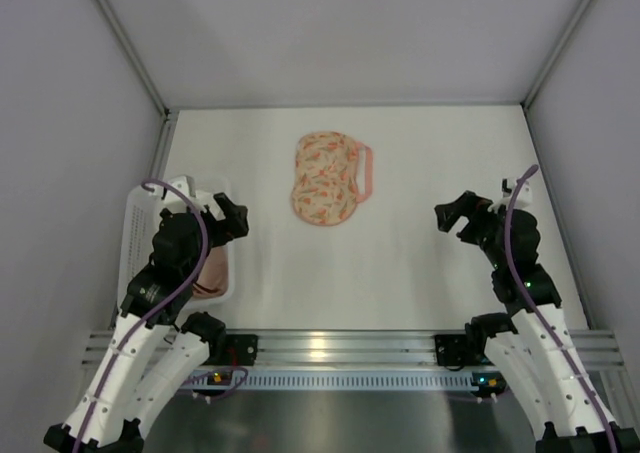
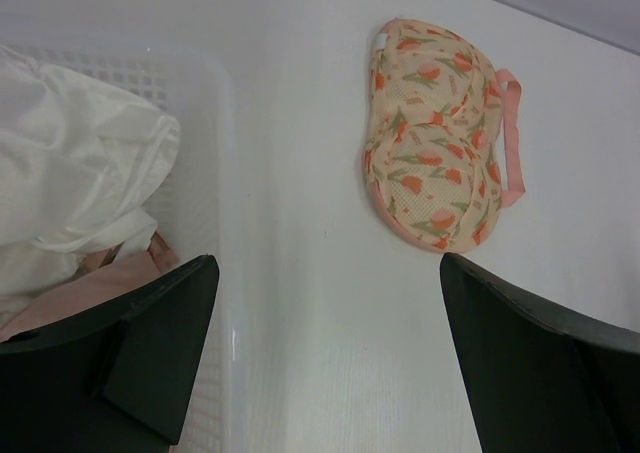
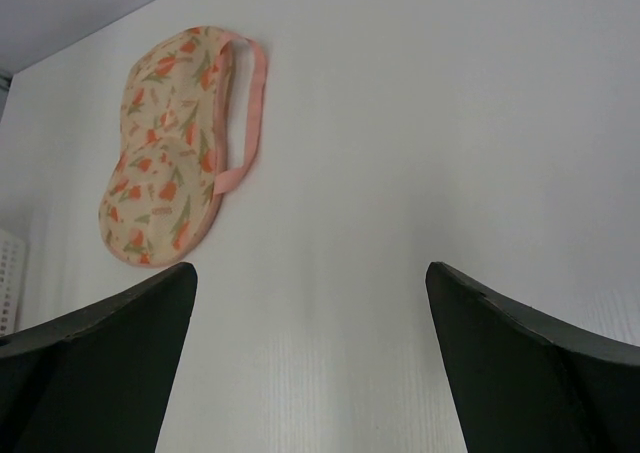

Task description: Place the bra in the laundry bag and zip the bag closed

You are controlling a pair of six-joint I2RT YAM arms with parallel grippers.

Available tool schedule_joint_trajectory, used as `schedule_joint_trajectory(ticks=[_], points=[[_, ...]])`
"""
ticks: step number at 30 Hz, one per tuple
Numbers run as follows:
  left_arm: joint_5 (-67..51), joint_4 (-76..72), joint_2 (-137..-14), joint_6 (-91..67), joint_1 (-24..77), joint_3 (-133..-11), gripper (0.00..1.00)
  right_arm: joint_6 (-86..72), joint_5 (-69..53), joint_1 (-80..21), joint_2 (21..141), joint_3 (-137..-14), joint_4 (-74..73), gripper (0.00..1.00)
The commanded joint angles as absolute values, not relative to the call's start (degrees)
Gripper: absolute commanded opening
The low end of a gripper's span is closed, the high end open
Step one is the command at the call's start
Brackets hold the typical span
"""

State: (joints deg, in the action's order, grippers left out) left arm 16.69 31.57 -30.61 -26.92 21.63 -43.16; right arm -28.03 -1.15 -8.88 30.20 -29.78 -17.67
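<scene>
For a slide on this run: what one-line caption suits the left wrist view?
Left fingers, spread open, frame a white plastic basket of clothes and the cream-peach floral peanut-shaped laundry bag.

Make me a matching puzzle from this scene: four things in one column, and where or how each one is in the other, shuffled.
Things:
1. bag
2. basket
3. white cloth
4. right end effector

Descriptions:
A. open, over the right side of the table
B. lying in the basket
C. floral print, folded shut, mid-table
D. white plastic, at the table's left edge

Pairs: 1-C, 2-D, 3-B, 4-A.
</scene>
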Motion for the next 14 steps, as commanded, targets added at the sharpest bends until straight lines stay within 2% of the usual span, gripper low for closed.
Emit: schedule_joint_trajectory(ticks=[1, 14], points=[[18.5, 30.8, -30.6, -27.1, 21.4, -42.9, 0.98, -27.3, -1.6, -9.3, 30.1, -33.5, -11.3, 0.99], [24.5, 30.7, -32.7, -29.3, 21.4, -43.5, 0.98, -27.0, -1.8, -9.3, 31.9, -35.2, -7.7, 1.0]])
